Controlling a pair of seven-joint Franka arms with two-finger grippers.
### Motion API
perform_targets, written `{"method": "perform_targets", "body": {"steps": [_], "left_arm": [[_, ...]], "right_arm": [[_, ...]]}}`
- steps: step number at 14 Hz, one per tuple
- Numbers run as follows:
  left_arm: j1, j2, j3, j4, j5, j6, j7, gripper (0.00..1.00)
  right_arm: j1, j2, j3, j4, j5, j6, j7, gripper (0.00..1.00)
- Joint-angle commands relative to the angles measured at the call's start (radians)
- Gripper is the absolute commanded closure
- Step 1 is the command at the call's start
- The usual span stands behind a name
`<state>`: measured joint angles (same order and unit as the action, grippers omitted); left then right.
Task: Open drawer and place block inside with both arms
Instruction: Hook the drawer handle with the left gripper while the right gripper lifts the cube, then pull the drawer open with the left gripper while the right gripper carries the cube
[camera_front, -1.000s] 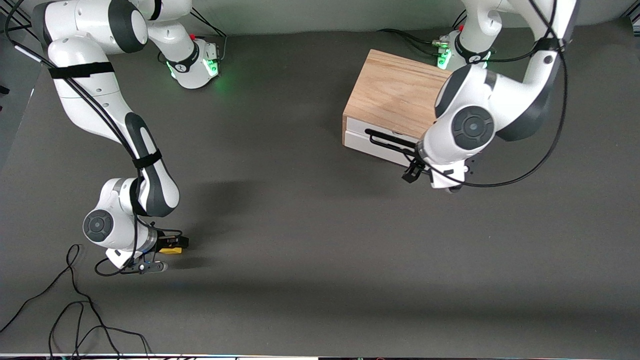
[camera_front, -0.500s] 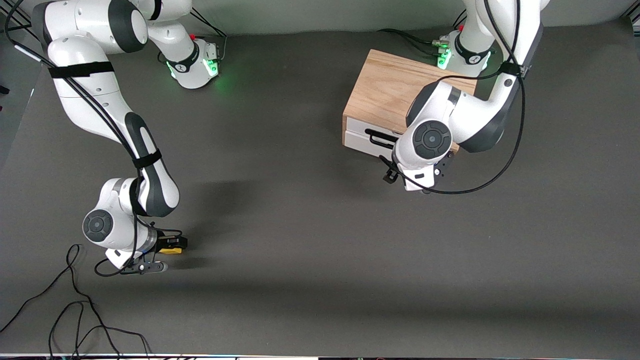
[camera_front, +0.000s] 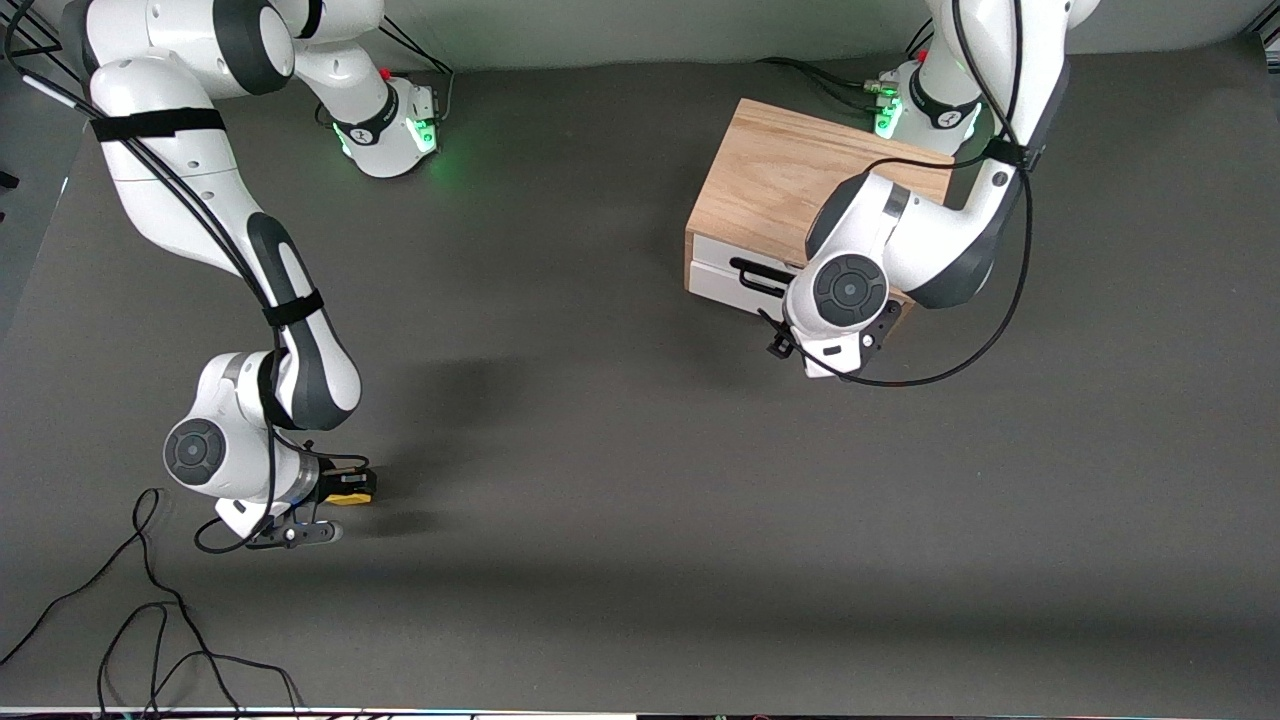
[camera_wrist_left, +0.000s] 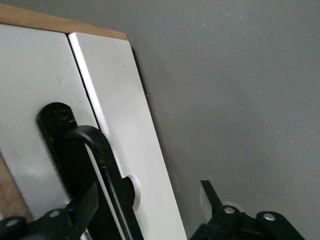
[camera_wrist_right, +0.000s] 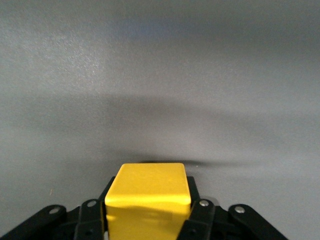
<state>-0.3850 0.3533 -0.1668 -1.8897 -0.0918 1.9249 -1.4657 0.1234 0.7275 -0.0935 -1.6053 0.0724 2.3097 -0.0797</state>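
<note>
The light wooden box (camera_front: 775, 175) stands near the left arm's base, with the white drawer front (camera_front: 712, 284) and its black wire handle (camera_front: 757, 274) facing the front camera. The drawer looks closed. My left gripper (camera_front: 790, 335) is at the drawer front, mostly hidden under its wrist. In the left wrist view the left gripper (camera_wrist_left: 150, 202) is open, and the handle (camera_wrist_left: 102, 152) runs between its fingers, close to one finger (camera_wrist_left: 86, 204). My right gripper (camera_front: 345, 487) is shut on the yellow block (camera_front: 350, 497), low over the table at the right arm's end. The block (camera_wrist_right: 149, 190) fills its jaws.
Loose black cables (camera_front: 150, 620) lie on the dark table (camera_front: 600, 480) near the front camera's edge at the right arm's end. A black cable loop (camera_front: 960, 350) hangs from the left arm beside the box.
My left arm has swung along the drawer front toward the right arm's end and its gripper now sits at the handle. My right gripper has just closed on the block, nearly still.
</note>
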Motion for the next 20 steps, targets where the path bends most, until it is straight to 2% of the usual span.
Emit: {"method": "perform_targets", "body": {"steps": [1, 2, 3, 8, 11, 17, 20], "left_arm": [[-0.032, 0.012, 0.01, -0.011, 0.009, 0.02, -0.001, 0.53], [-0.034, 0.013, 0.01, -0.008, 0.023, 0.029, -0.001, 0.84], [-0.034, 0.013, 0.01, -0.008, 0.024, 0.037, -0.001, 0.98], [-0.034, 0.009, 0.01, 0.007, 0.026, 0.04, -0.013, 1.0], [-0.032, 0.012, 0.012, 0.085, 0.026, 0.029, -0.016, 1.0], [-0.025, 0.038, 0.012, 0.185, 0.076, 0.042, -0.007, 1.0], [-0.023, 0.052, 0.013, 0.211, 0.081, 0.042, -0.005, 1.0]], "right_arm": [[0.001, -0.039, -0.002, 0.004, 0.018, -0.026, -0.029, 0.77], [0.001, -0.058, 0.0, 0.004, 0.018, -0.039, -0.029, 0.77], [0.002, -0.077, 0.0, 0.011, 0.018, -0.076, -0.025, 0.77], [0.002, -0.131, -0.002, 0.162, 0.015, -0.355, -0.026, 0.77], [0.002, -0.183, -0.002, 0.218, 0.01, -0.476, -0.023, 0.77], [0.03, -0.307, 0.0, 0.232, 0.017, -0.614, 0.037, 0.77], [0.048, -0.316, 0.0, 0.309, 0.018, -0.688, 0.095, 0.77]]}}
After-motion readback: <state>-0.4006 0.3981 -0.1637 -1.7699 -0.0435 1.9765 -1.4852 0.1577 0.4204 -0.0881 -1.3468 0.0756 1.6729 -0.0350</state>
